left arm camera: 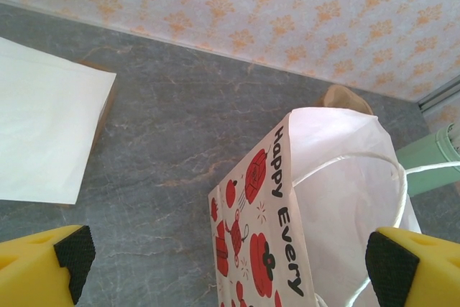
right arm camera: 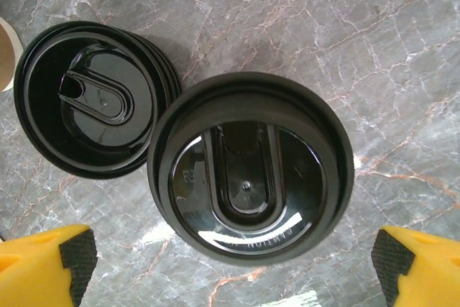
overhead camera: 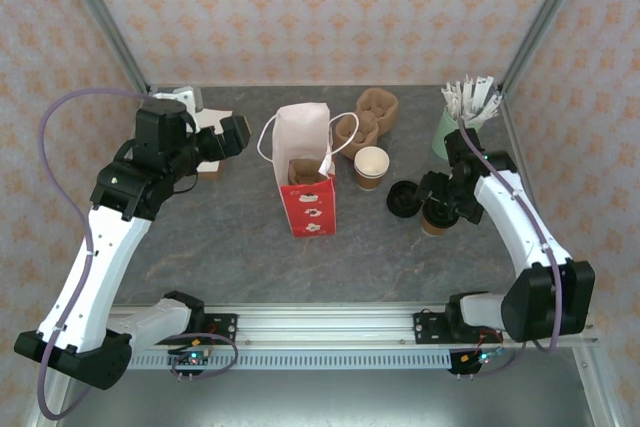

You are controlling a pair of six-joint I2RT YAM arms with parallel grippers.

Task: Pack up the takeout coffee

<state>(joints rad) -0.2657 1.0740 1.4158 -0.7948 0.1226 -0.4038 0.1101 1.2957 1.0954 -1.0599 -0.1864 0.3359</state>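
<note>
Nearest to us, well right of the tall red-and-white paper bag [overhead camera: 305, 202], the right gripper [right arm camera: 230, 260] hangs over a black-lidded cup [right arm camera: 248, 177]. Its jaws are spread as wide as they go, either side of the lid, gripping nothing. A stack of loose black plastic lids [right arm camera: 86, 98] touches that cup on the side facing the bag, so it's a tight spot there.

The one we care about, the small white-rimmed paper cup with the brown sleeve [overhead camera: 371, 167], stands open just right of the bag. Brown moulded-pulp trays [overhead camera: 368, 119] crowd it from behind.

The left gripper [left arm camera: 233, 257] is left of the bag, up around its rim, jaws fully apart and empty. A flat white paper sheet [left arm camera: 43, 127] lies further left. Far right of the bag sits the mint-green cup of wrapped sticks [overhead camera: 447, 135].
</note>
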